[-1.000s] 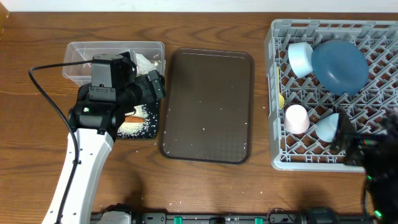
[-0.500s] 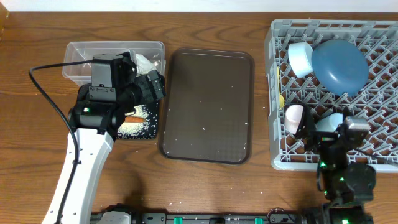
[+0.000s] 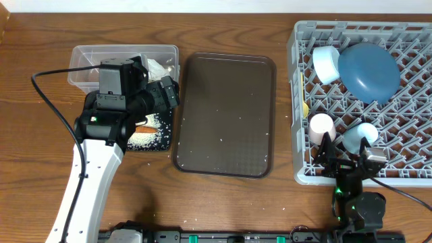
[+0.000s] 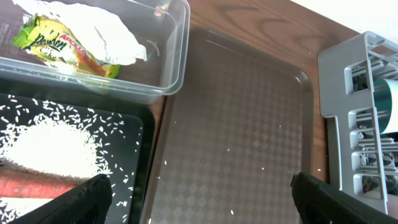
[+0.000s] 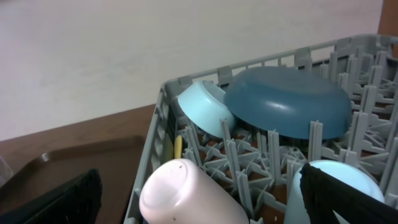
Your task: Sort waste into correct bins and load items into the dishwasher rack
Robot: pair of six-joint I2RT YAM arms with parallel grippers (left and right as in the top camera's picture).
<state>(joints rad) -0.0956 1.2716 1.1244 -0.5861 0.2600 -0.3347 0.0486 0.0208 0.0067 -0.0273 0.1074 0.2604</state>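
1. A brown wooden table (image 3: 223,202) fills the overhead view, with a pale wall (image 3: 202,5) along its 12 o'clock edge.
2. The grey rack (image 3: 297,101) takes the 3 o'clock side and is the biggest thing on the table.
3. A dark brown serving tray (image 3: 226,115) lies at the centre, with a few loose white grains scattered on it.
4. The left gripper (image 4: 205,205) is at 9 o'clock, over the seam between the black tray (image 4: 134,124) and the serving tray. Its fingers stand wide apart and hold nothing.
5. The right gripper (image 3: 347,154) is at the rack's 6 o'clock edge. Its fingers are spread wide and clamp nothing.
6. A dark blue bowl lies upside down in the rack at about 1 o'clock.
7. A clear tub (image 3: 88,57) stands at 10 o'clock on the table. It touches the black tray, which lies on its 6 o'clock side.
8. The tub holds crumpled white paper (image 4: 93,28) and a green-orange wrapper (image 4: 50,46).
9. A light blue cup (image 3: 326,63) lies on its side against the bowl's 9 o'clock edge.
10. A pink cup (image 3: 322,127) lies at the rack's 8 o'clock, and a pale bowl (image 3: 361,135) sits beside it at its 3 o'clock.
11. A heap of rice (image 4: 50,146) sits on the black tray, with an orange stick (image 4: 37,183) lying along it.
12. A yellow spoon (image 3: 305,108) shows only as a sliver against the rack's 9 o'clock wall.
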